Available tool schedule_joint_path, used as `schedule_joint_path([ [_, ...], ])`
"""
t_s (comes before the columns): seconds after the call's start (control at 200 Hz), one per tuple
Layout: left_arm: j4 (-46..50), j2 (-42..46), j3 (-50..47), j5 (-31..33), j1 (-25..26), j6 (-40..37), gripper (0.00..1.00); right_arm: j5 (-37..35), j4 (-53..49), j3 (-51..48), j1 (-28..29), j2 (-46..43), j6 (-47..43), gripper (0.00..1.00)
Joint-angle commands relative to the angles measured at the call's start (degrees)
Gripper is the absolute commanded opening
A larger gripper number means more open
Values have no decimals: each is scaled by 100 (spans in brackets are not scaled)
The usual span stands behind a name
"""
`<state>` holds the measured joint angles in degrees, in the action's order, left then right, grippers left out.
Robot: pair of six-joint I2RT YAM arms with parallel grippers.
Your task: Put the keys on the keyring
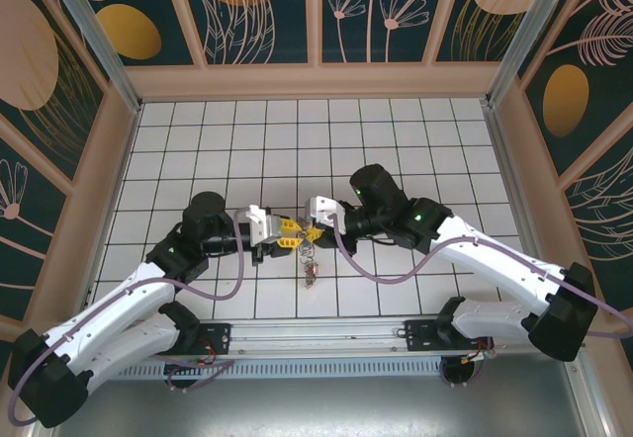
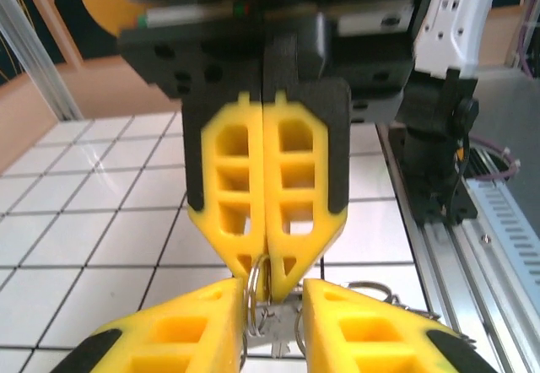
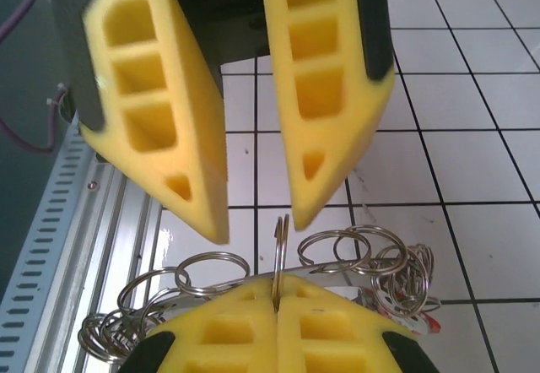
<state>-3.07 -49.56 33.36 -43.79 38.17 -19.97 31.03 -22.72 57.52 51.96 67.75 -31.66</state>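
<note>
**Item: ring-and-key assembly, mid-transfer, centre of frame in the overhead view.**

- Right pincer (image 3: 277, 293): closed. Grips a thin keyring (image 3: 279, 251) edge-on, with the ring standing upright above the fingertips.
- Left pincer (image 3: 257, 224): open, fingers apart, nothing clamped. The tips hover just above the top of the keyring, nose to nose with the other pincer.
- Bunch of wire rings (image 3: 371, 259): linked loops fanning out to either side of the held ring, low in the right wrist view.
- Keys (image 1: 311, 275): a small cluster dangling below the meeting point, apart from the tiled bench (image 1: 198, 140). They are too small to count or to tell colours beyond a reddish touch.

**Step in hand (judged):** taking a second hold on the ring so a key can be worked on.

**Handling notes:**
- Bring the open fingers down square over the ring's edge.
- Close on the free arc, not on the neighbouring loops.
- Keep the gripping side steady, because a thin ring held edge-on can easily twist or slip.

**View differences:**
- The right wrist view shows the gap between the open fingers and the spread of loose loops.
- The left wrist view shows the closed pair pressed together head-on, and a flat metal piece (image 2: 272, 322) below them, possibly a key.
- The overhead view gives the hanging cluster and both arms' approach.
</note>
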Motion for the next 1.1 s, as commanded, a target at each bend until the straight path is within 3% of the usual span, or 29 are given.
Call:
schedule_joint_path([
  [0.0, 441, -92, 197, 110, 17, -319, 25, -220, -44, 378, 109, 53, -180, 0],
  [0.3, 404, -172, 275, 108, 23, -394, 24, -638, -394, 619, 356, 381, -384, 0],
  [0.576, 482, -184, 222, -43, 22, -529, 2, -673, -383, 594, 377, 456, -422, 0],
  [0.666, 540, -269, 219, -138, 19, -591, 3, -536, -236, 546, 360, 369, -375, 0],
  [0.746, 659, -379, 256, -246, 15, -675, 10, -375, -74, 477, 312, 257, -324, 0],
  [0.971, 899, -537, 364, -125, 22, -743, 8, -324, -92, 445, 275, 186, -320, 0],
  [1.096, 918, -537, 381, -106, 23, -772, 14, -325, -66, 418, 278, 174, -314, 0],
])
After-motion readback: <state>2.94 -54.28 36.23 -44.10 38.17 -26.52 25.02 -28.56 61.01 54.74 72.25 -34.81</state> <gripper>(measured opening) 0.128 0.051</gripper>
